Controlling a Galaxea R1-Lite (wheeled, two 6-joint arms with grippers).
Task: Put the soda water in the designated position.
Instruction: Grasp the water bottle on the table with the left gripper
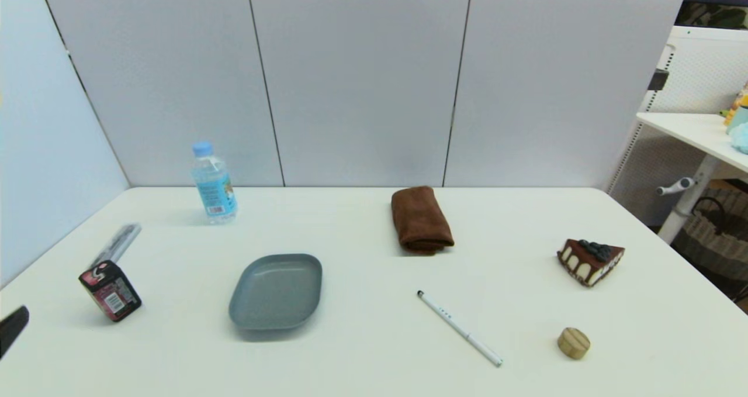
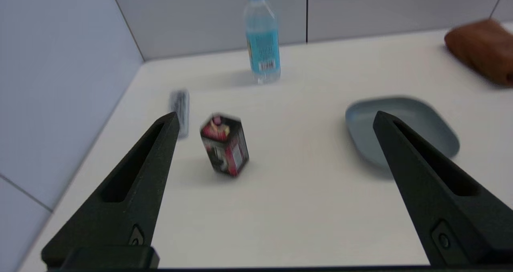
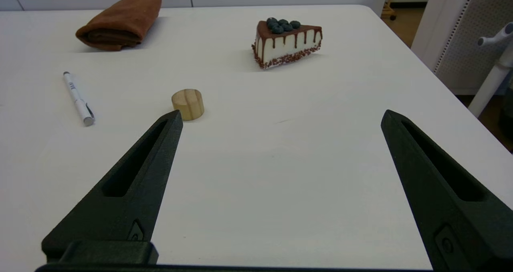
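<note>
White worktop point(image 1: 374, 362) carries the soda water point(image 1: 214, 182) upright near its far left corner, ungrasped, since the left gripper point(image 2: 274, 117) and right gripper point(image 3: 280, 115) hover with jaws released.

Soda water point(image 1: 214, 184) upright near the table's point(image 1: 362, 362) back left, perhaps an end effector point(image 1: 11, 328) at left edge.

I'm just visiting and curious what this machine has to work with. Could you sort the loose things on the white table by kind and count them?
Drinks: 1, soda water
Boxes: 1, red-labelled box
Dishes: 1, grey plate
Cloths: 1, brown towel
Pens: 1, white pen
Cake: 1, cake slice
Wooden pieces: 1, wooden cylinder
Unclear: 1, blurred silvery object
Total: 8
</note>
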